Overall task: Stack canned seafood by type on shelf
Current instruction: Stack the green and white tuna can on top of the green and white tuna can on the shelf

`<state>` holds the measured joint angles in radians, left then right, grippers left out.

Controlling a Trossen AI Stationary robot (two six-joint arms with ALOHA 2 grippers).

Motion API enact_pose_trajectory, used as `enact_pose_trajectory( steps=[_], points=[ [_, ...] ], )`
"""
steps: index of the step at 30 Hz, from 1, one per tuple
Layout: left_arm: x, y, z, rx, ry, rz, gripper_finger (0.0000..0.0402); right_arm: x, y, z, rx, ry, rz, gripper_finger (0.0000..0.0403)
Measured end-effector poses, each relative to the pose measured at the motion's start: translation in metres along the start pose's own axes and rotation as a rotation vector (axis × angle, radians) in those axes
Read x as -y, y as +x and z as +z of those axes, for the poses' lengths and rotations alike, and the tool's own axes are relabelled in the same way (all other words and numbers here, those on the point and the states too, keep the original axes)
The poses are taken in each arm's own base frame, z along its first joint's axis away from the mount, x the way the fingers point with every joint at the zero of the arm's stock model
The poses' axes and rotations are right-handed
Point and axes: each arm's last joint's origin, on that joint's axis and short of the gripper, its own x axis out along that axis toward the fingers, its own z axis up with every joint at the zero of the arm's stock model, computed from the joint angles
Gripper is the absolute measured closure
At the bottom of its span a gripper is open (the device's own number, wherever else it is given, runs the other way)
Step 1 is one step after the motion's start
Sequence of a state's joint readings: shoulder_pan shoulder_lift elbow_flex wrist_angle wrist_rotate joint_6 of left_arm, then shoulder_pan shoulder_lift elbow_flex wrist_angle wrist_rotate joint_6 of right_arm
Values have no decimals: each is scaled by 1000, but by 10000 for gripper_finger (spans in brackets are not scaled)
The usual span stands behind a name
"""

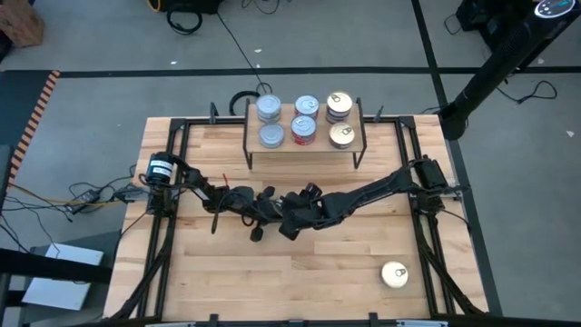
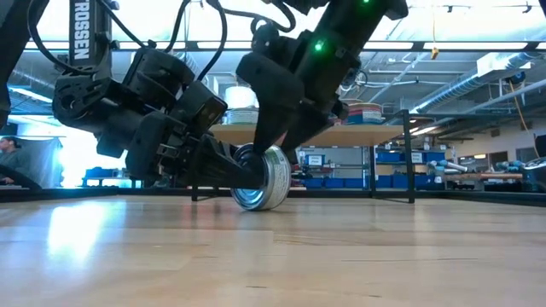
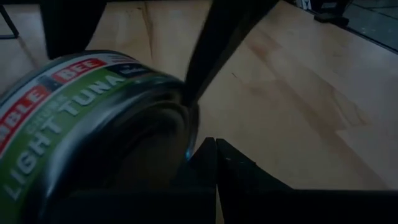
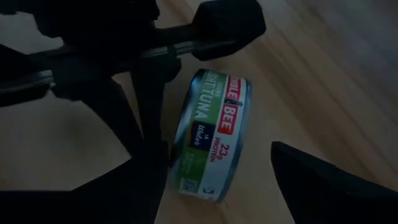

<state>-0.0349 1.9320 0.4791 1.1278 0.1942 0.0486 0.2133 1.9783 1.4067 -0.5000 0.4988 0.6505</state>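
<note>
A: Though well clear of both arms, worth listing first: gold-topped tin (image 1: 394, 274), lying flat, near the front right of the tabletop (image 1: 209, 272). Any risk there?

B: None apparent. Next back, mid-table: green-labelled tuna tin (image 2: 264, 179), standing on its rim, free to roll.

A: Grip?

B: Left gripper (image 3: 216, 163) clenched on nothing, tips seemingly against the tin's face. Right gripper (image 4: 217, 171) spread wide, straddling the tin from above, one finger (image 4: 323, 180) clearly apart from it. Held by neither.

A: Likely failures?

B: Could roll off or topple flat on any push or retreat of the left tips before closure of the right. Could squirt out if pinched off-centre. Also crowded: possible knock between the two arms.

A: Farthest?

B: Shelf (image 1: 304, 153) at the back edge, tins in six spots across three columns, some stacked: silver-blue tins (image 1: 270, 110), red-labelled tin (image 1: 303, 131), gold tins (image 1: 339, 107). Little spare room; could lose a tin to a tilted placement.
</note>
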Motion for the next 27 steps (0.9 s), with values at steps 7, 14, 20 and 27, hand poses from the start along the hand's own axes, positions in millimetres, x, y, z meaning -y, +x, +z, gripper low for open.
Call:
enact_pose_trajectory(
  steps=[7, 14, 20, 27],
  points=[
    [0, -1, -1, -1, 0, 2, 398, 4, 3, 4, 10, -13, -10, 131],
    [0, -2, -2, -3, -4, 2, 398, 13, 12, 0, -1, -40, -30, 160],
    [0, -2, -2, -4, -8, 2, 398, 14, 15, -3, 7, -172, -27, 151],
    [0, -2, -2, -7, -10, 2, 398, 14, 14, 0, 15, -327, -25, 101]
  ],
)
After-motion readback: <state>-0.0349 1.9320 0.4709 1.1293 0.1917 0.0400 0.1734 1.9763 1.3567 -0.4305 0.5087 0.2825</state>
